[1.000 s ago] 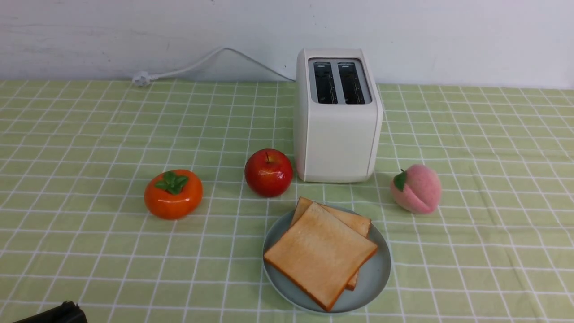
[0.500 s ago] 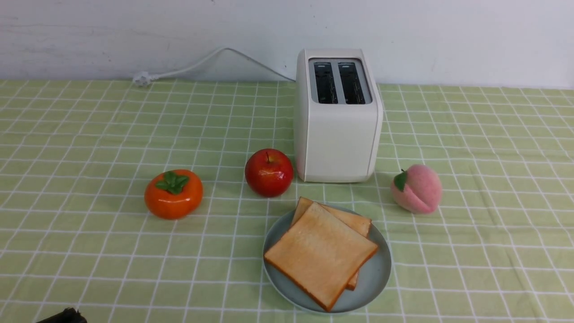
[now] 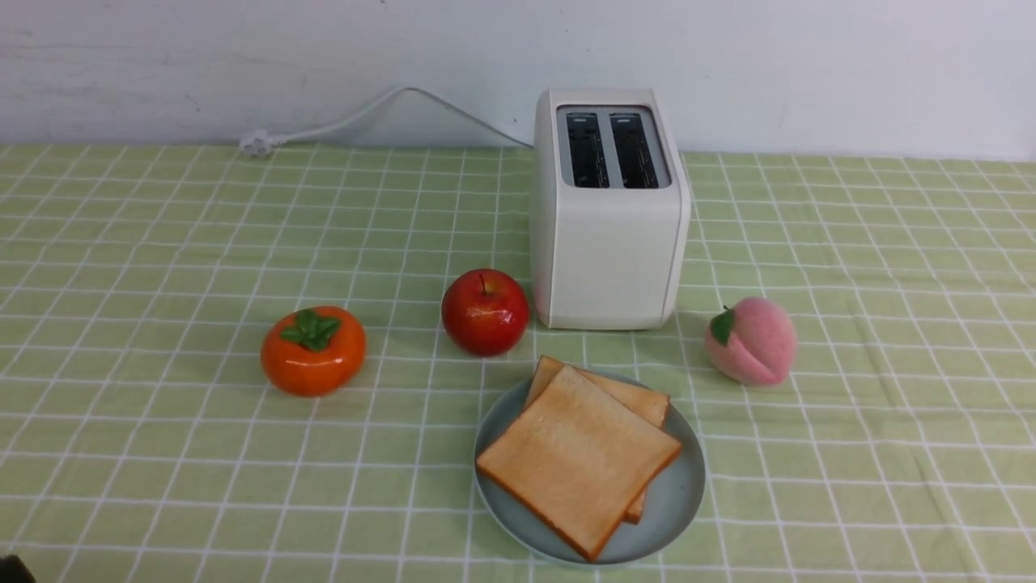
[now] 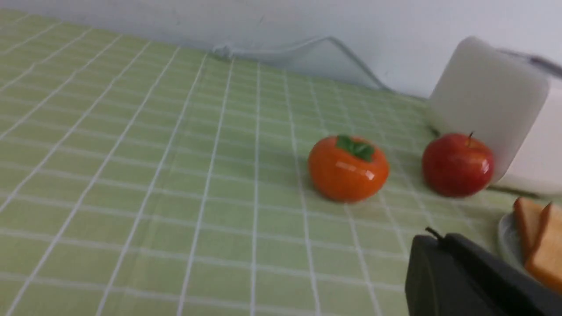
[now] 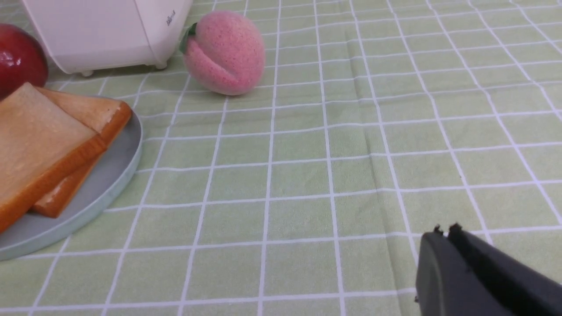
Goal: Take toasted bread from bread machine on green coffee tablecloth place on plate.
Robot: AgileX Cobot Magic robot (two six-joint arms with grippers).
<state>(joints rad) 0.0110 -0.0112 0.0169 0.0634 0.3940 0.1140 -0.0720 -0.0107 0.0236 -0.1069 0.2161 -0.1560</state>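
Two slices of toasted bread lie stacked and slightly fanned on the plate, in front of the bread machine. Both of its dark slots stand empty. All of this rests on the green coffee tablecloth. My left gripper is shut with nothing in it, hanging low to the left of the plate and toast. My right gripper is shut and empty, over bare cloth to the right of the plate and toast.
A red apple sits at the bread machine's front left corner, with an orange persimmon further left. To the plate's right, by the machine, lies a pink peach. The white power cord runs along the back wall.
The dark tip of my left gripper has slid down out of the front view's lower left corner, leaving only a sliver. Toast, plate and fruit have not moved.
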